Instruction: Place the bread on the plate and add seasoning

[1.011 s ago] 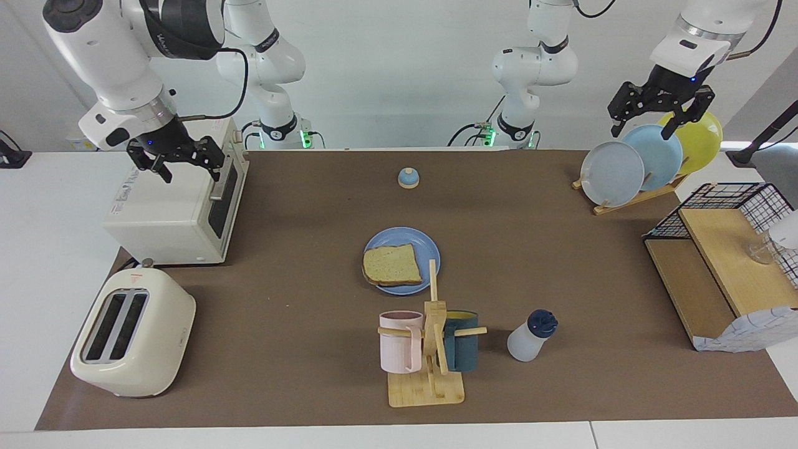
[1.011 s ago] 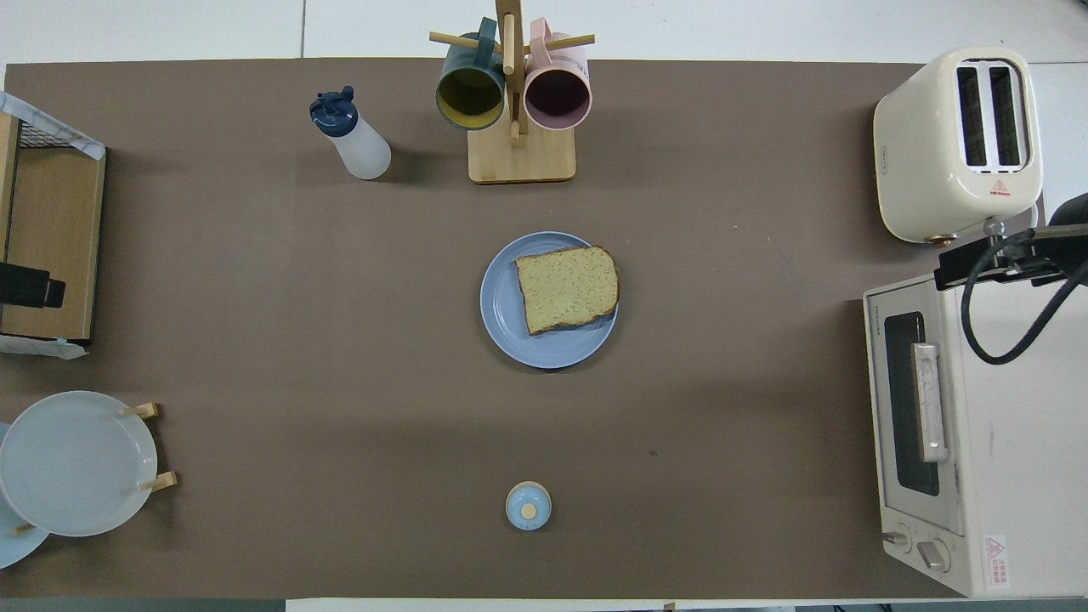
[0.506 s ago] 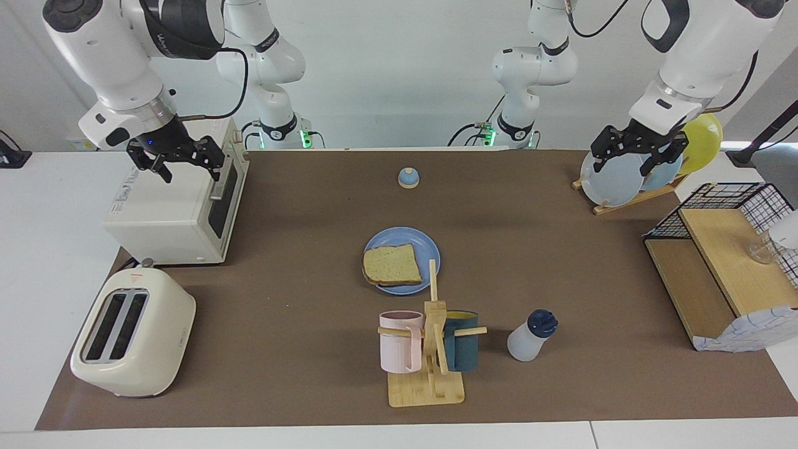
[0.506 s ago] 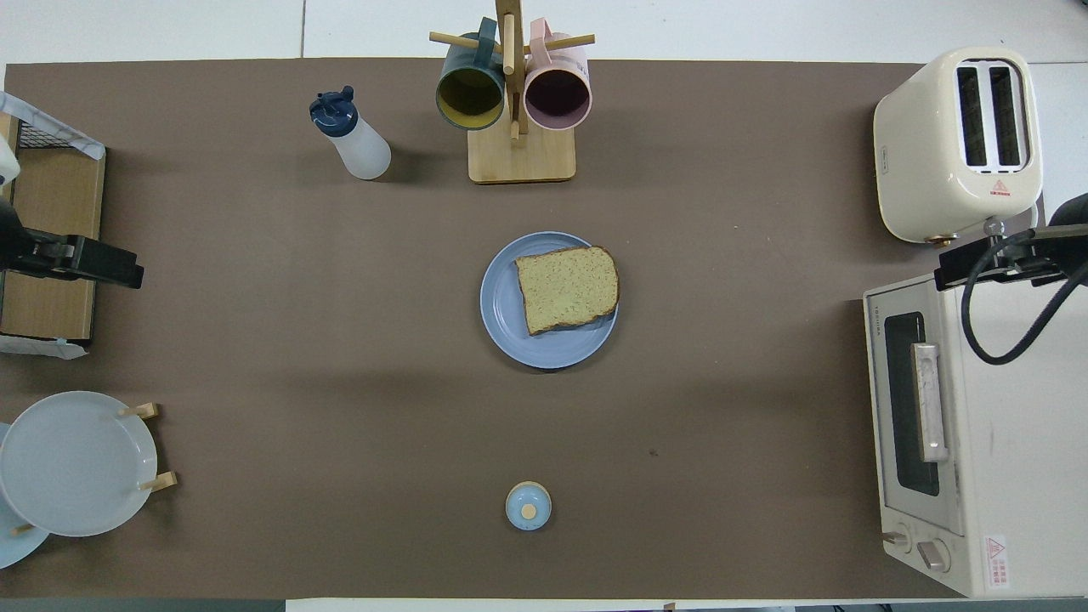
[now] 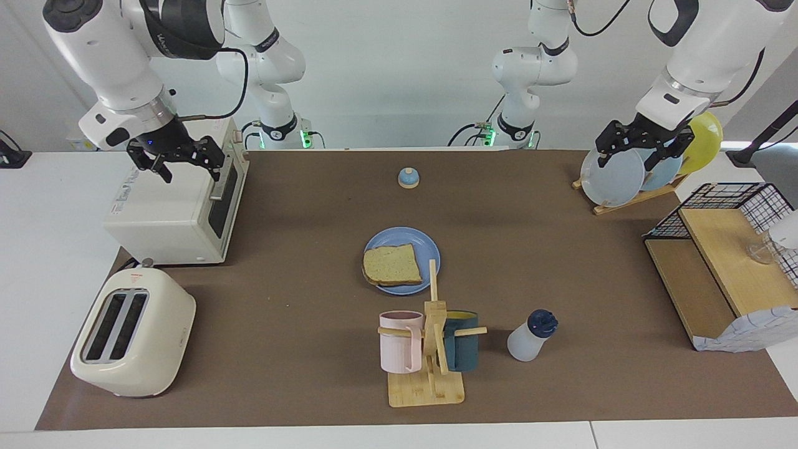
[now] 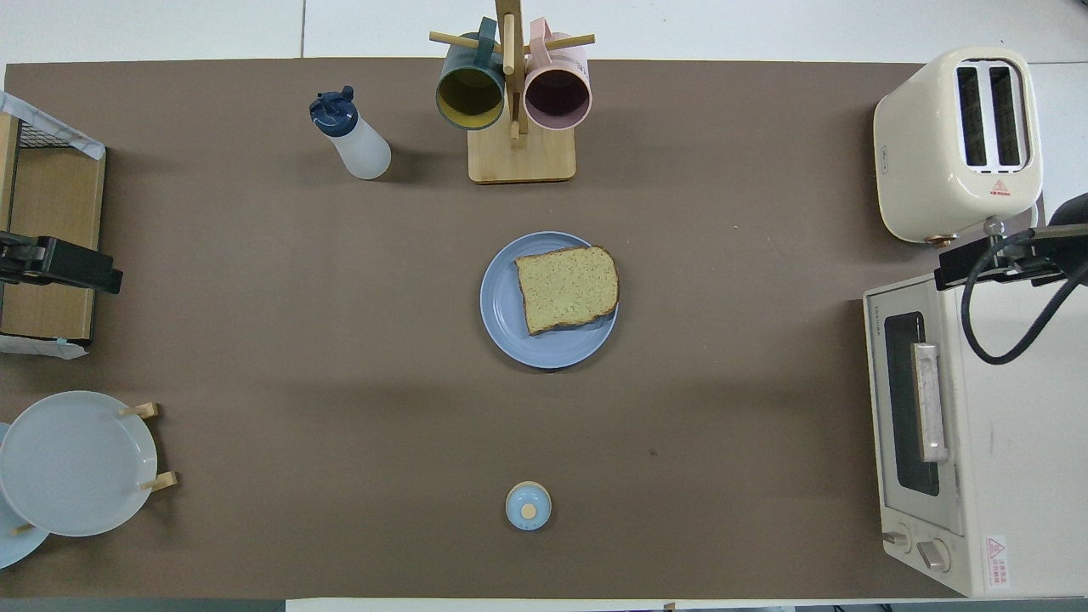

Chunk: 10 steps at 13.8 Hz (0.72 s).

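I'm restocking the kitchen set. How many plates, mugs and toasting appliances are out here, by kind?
Plates: 4 (medium-blue round plate under the bread, pale grey-blue plate, light blue plate, yellow plate)
Mugs: 2 (pink mug, dark teal mug)
Toasting appliances: 2 (cream slot toaster, white toaster oven)
Total: 8

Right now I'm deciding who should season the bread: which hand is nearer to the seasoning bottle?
Left. The left hand is up by the wire basket at the seasoning bottle's end of the table; the right hand waits over the toaster oven.
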Available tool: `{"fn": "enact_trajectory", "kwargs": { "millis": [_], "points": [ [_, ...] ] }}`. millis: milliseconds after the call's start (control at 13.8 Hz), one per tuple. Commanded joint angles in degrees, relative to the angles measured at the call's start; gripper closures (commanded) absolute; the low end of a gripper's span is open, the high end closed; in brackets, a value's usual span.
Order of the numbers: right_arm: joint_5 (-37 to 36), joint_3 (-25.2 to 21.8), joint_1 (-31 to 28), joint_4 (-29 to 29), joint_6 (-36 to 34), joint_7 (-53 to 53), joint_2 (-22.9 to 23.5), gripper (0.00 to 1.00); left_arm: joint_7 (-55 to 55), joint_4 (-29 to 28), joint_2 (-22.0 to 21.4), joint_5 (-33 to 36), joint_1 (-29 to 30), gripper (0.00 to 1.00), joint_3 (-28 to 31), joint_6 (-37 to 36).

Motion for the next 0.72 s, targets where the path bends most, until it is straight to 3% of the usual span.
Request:
{"fn": "enact_trajectory", "kwargs": {
  "millis": [0,650],
  "points": [
    [-0.1,0.3,-0.6,-0.3,-0.5,-1.4,-0.5,0.0,-0.2,-0.3,-0.5,-0.4,0.5,0.0,-0.6,-0.9],
    [-0.1,0.3,-0.6,-0.3,-0.5,-1.4,-0.5,0.0,-0.3,-3.7,-3.4,-0.4,1.0,0.0,-1.8,0.5]
  ]
}}
